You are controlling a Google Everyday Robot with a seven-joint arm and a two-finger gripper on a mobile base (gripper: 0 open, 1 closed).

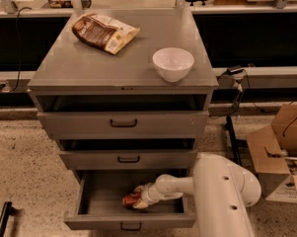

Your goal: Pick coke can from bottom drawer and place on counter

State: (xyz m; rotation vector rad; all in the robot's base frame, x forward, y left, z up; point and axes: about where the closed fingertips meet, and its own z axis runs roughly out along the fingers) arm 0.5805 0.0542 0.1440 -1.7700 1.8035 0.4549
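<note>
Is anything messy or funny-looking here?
Nothing is spilled or broken. The bag lies crooked on the counter. The bottom drawer is pulled open, with the hand inside it, right by the can.

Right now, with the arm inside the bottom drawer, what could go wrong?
The tool is low in the bottom drawer, at the coke can. Lifted straight up, the can may hit the middle drawer front just above. On the counter, the white bowl sits near the front edge; a careless placement could knock it.
</note>
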